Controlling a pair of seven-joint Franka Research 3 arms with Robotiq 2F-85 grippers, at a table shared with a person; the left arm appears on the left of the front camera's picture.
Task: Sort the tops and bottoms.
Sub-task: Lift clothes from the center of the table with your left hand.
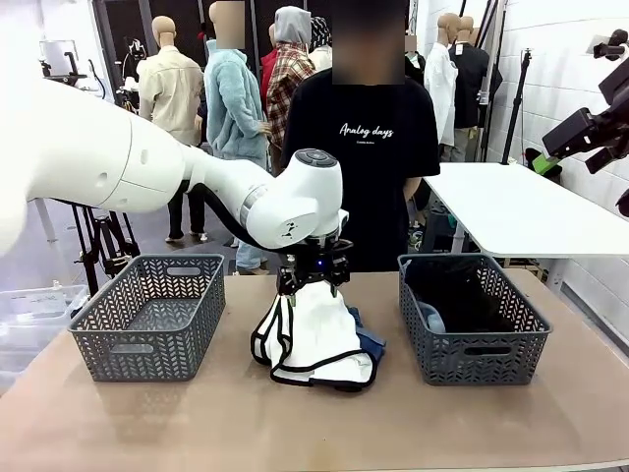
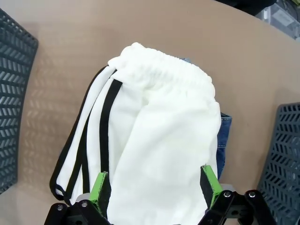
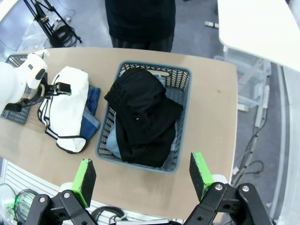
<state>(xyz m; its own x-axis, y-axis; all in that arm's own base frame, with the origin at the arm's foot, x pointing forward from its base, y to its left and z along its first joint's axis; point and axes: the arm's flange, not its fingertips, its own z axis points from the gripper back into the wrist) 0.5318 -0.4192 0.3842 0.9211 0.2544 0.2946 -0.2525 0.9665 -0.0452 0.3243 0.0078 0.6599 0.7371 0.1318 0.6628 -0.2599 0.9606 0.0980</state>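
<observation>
White pair of shorts w/ black edging (image 1: pixel 314 334) lies at centre of table (image 1: pixel 295 423) on dark denim (image 1: pixel 371 344), likely soft, light & floppy, best pinched at a bunched fold; left gripper (image 2: pixel 154 183) straddles it, jaws wide open, empty.

Soft white garment (image 2: pixel 159 140), matt plastic basket (image 1: pixel 147 339)

White pair of shorts with black edging lies crumpled mid-surface (image 1: pixel 295 423), over dark denim (image 1: pixel 369 342) that peeks out beside it. Black top (image 3: pixel 140 117) lies heaped in the basket (image 1: pixel 472 352) over light denim (image 3: pixel 110 140).
</observation>
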